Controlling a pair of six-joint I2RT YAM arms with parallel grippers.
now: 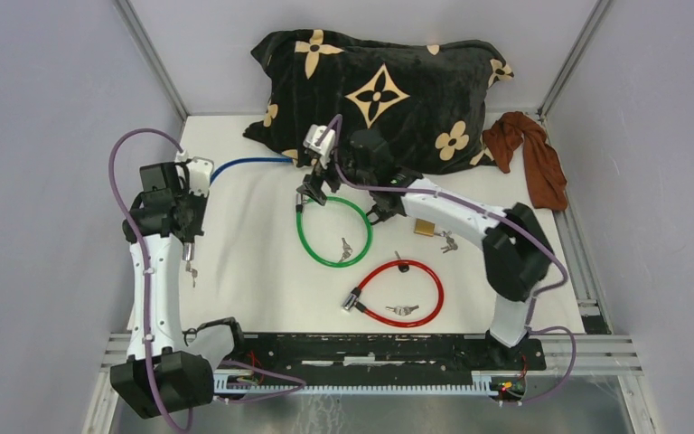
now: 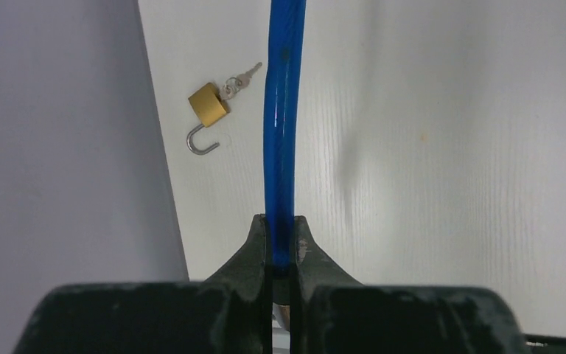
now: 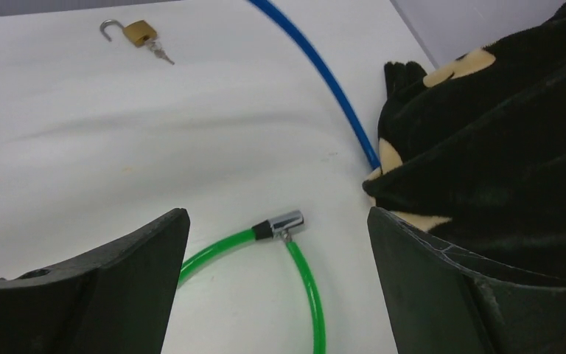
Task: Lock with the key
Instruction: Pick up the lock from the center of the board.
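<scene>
My left gripper [image 2: 281,221] is shut on a blue cable lock [image 2: 280,110], clamped near its end. The blue cable [image 1: 253,163] runs from that gripper [image 1: 201,174] across the table and under the pillow. My right gripper [image 3: 278,212] hangs open above the chrome head [image 3: 286,221] of a green cable lock [image 1: 334,231], touching nothing. A small bunch of keys [image 1: 345,249] lies inside the green loop. An open brass padlock [image 2: 208,105] with keys lies by the left wall.
A black flowered pillow [image 1: 379,90] fills the back of the table, with a brown cloth [image 1: 529,154] at the back right. A red cable lock [image 1: 398,289] with keys lies in front. A second brass padlock [image 1: 425,226] sits under the right arm.
</scene>
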